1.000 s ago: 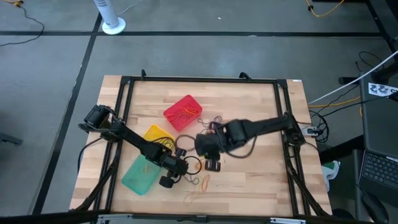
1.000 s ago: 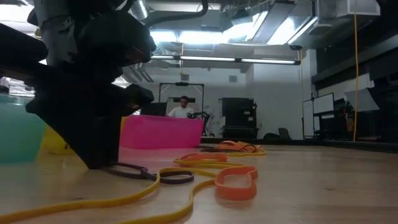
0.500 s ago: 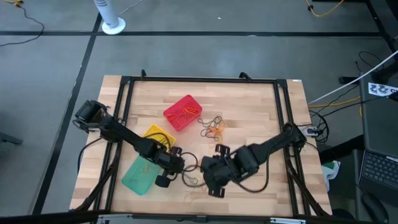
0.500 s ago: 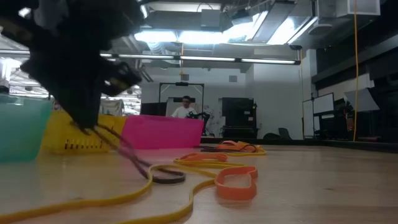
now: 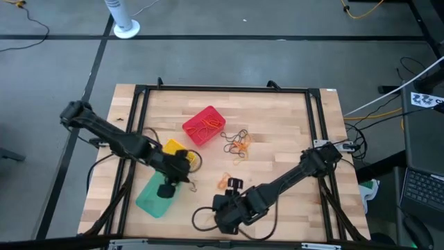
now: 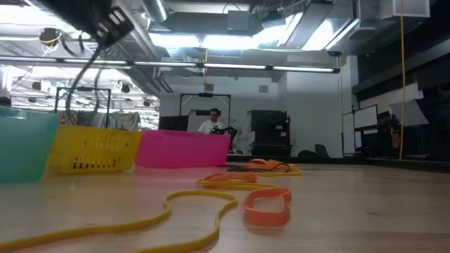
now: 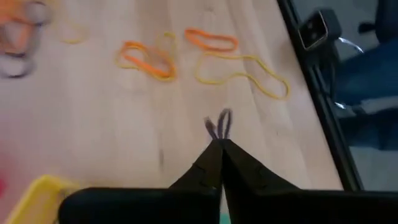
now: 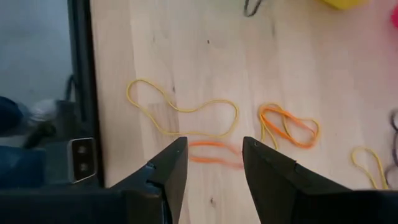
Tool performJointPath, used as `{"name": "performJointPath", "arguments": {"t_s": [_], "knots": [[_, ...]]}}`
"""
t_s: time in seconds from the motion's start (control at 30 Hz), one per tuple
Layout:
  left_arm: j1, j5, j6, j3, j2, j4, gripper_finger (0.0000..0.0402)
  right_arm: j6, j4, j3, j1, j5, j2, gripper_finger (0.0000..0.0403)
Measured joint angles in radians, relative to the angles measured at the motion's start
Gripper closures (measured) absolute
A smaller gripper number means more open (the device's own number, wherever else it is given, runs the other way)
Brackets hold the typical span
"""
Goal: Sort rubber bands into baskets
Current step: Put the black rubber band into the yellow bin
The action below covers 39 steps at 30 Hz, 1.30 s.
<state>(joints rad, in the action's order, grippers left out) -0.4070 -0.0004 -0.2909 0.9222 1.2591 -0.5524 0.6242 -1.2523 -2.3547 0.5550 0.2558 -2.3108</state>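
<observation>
The left tool [image 7: 219, 144] pinches a dark rubber band [image 7: 219, 124] above the worktop [image 5: 277, 132], beside the yellow basket [image 5: 175, 148]. The right tool [image 8: 211, 155] hangs part open over an orange band [image 8: 214, 152]

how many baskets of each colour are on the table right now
red basket: 1
yellow basket: 1
teal basket: 1
total: 3 baskets
</observation>
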Motion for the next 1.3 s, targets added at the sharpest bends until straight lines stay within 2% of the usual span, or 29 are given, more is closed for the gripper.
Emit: {"name": "performJointPath", "arguments": {"t_s": [0.3, 0.57, 0.8, 0.97, 1.3], "knots": [[0.059, -0.154, -0.055, 0.000, -0.243, -0.211, 0.0401, -0.170, 0.103, 0.000, -0.035, -0.011, -0.112, 0.0246], [0.137, -0.260, -0.107, 0.001, -0.357, -0.344, 0.0400, -0.348, 0.141, 0.000, -0.079, -0.113, -0.168, 0.0246], [0.184, -0.267, -0.087, 0.001, -0.343, -0.405, 0.0399, -0.497, 0.153, 0.000, -0.091, -0.171, -0.196, 0.0246], [0.188, -0.267, -0.071, 0.001, -0.310, -0.429, 0.0398, -0.553, 0.158, 0.000, -0.091, -0.177, -0.196, 0.0246], [0.187, -0.266, -0.073, 0.001, -0.212, -0.462, 0.0398, -0.636, 0.162, -0.001, -0.090, -0.295, -0.196, 0.0246]]}}
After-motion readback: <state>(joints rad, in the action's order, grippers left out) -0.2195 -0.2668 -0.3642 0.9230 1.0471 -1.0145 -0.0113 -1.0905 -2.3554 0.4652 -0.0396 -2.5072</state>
